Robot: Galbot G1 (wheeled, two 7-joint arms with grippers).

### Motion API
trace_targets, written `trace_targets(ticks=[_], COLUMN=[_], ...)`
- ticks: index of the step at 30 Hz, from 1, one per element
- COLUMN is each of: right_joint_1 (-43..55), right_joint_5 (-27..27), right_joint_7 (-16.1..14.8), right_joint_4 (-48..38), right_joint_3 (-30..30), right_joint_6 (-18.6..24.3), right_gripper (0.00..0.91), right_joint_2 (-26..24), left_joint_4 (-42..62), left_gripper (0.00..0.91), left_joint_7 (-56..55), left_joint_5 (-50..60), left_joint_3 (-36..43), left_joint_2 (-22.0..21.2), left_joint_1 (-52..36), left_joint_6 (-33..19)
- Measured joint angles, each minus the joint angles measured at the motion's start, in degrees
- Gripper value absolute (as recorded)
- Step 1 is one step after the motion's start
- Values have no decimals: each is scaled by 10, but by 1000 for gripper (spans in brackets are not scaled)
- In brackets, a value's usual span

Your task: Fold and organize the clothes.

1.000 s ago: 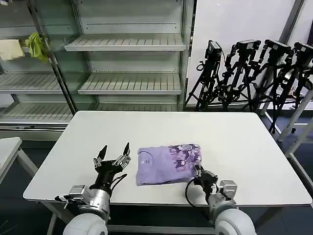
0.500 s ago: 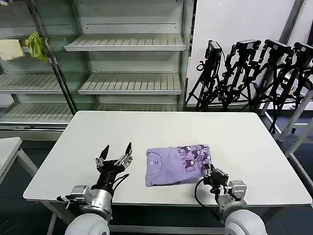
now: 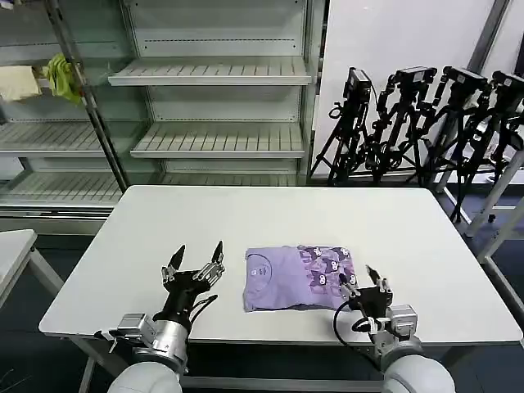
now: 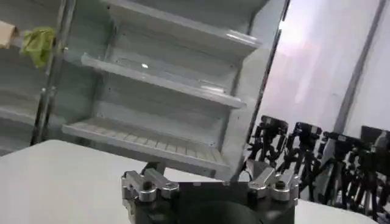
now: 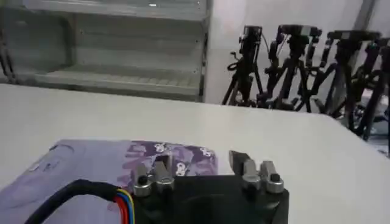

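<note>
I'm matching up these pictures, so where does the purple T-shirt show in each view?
Head view: the T-shirt lies folded near the table's front edge, between the two arms.
Left wrist view: not in it.
Right wrist view: it lies just beyond the right pincer.
Shared landmark: the black tripods beside the shelves.

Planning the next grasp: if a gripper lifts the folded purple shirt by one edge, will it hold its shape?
Probably not. The shirt lies as a flat, soft stack with rumpled edges, so a lifted edge would likely droop and the layers unfold. It looks thin, so likely light. Pushed across the smooth white table, it would probably slide, perhaps bunching.
</note>
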Motion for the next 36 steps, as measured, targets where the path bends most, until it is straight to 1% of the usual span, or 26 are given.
trace_targets(ticks=[5,11,18,24,36], right_joint_1=[-11,-32,-63,-86,-108], right_joint_5=[-36,-56,-43,-26,-16], right_joint_7=[-12,-24,-26,-24,-15], right_joint_4=[19,52,98,126,152], right_joint_3=[16,45,90,129,168], right_joint_6=[6,7,0,0,14], right_gripper=[907,907,907,907,907], right_joint_2=[-11,-32,-67,-93,-110], left_joint_4=[-15,-35,-55,-64,-66], left_gripper=[907,907,907,907,907], left_joint_7=[9,15,21,25,31], left_joint_5=[-2,-13,-28,-31,-32], left_joint_3=[-2,-7,-14,-17,-17], left_joint_2=[9,28,61,82,95], left_joint_1=[4,10,22,26,23], left_joint_6=[13,35,62,71,78])
